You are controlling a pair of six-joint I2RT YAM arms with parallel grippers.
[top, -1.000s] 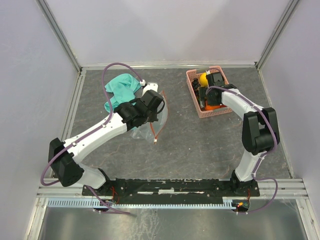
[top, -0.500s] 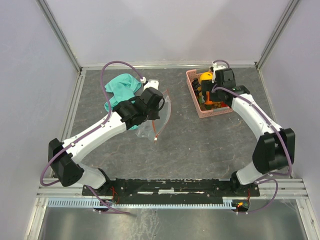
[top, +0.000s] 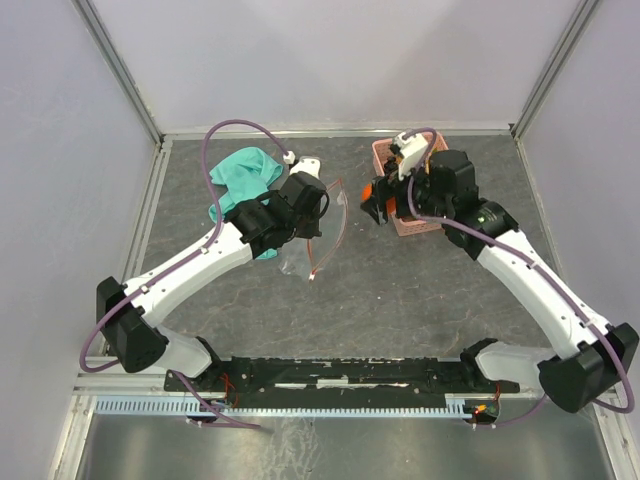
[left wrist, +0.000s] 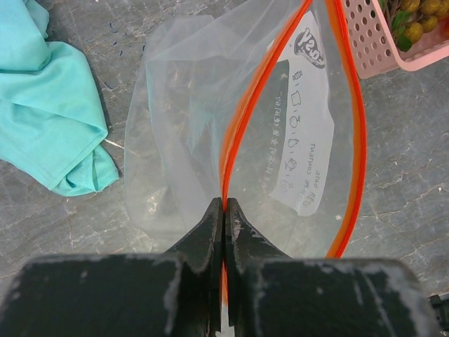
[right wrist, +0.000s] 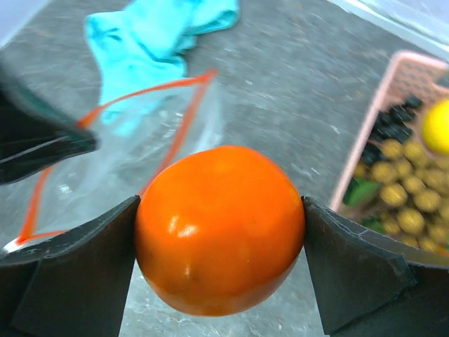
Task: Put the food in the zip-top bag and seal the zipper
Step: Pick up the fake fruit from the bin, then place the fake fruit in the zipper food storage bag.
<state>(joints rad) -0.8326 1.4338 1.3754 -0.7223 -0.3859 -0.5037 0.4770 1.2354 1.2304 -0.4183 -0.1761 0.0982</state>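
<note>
Filling the right claw (right wrist: 219,235), the orange fruit (right wrist: 219,210) touches both fingers.

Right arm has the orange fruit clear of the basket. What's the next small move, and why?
Probably carry the right gripper leftward until the orange fruit sits over the zip-top bag mouth, then lower. The left gripper pinches one side of the zipper, so the mouth gapes open, and the fruit hangs short of it, near the pink basket.
</note>
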